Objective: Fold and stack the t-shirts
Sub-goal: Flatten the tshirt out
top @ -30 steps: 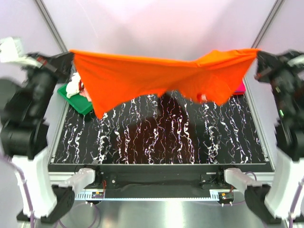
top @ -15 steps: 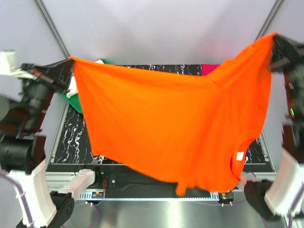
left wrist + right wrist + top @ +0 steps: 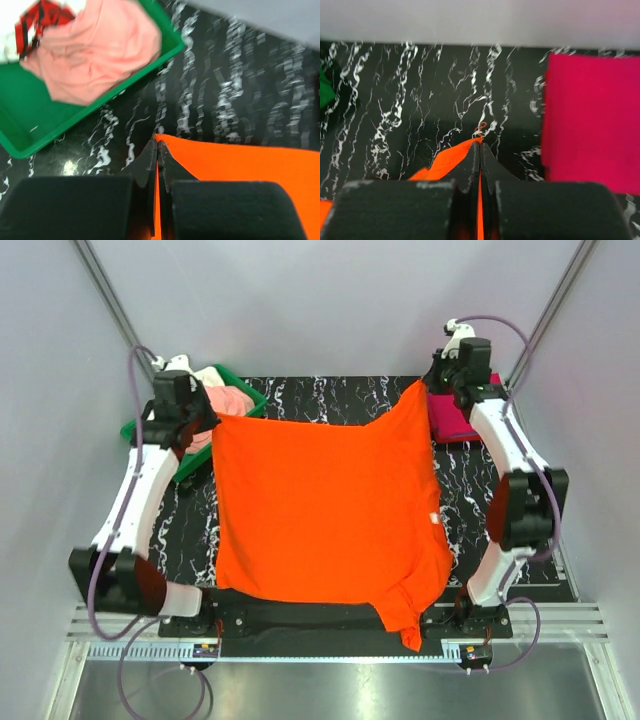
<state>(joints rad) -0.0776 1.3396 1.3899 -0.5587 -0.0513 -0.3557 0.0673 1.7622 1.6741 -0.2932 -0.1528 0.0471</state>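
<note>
The bright orange t-shirt [image 3: 325, 515] is held spread above the black marbled table [image 3: 330, 398], a sleeve hanging over the near edge. My left gripper [image 3: 212, 422] is shut on its far left corner [image 3: 170, 145], well above the table beside the tray. My right gripper [image 3: 420, 388] is shut on its far right corner [image 3: 470, 146]. A folded magenta-pink t-shirt [image 3: 455, 420] lies at the far right, also in the right wrist view [image 3: 592, 120]. A pale pink t-shirt [image 3: 228, 400] sits in the tray with white and red cloth [image 3: 42, 20].
The green plastic tray [image 3: 145, 430] stands at the far left corner, its rim below my left gripper [image 3: 95, 107]. Slanted frame posts [image 3: 105, 290] rise at both back corners. A metal rail [image 3: 330, 625] runs along the near edge.
Both arms swung forward and down from holding the orange t-shirt high toward the camera. The shirt now is held spread above the table, its far corners still gripped at the back.
</note>
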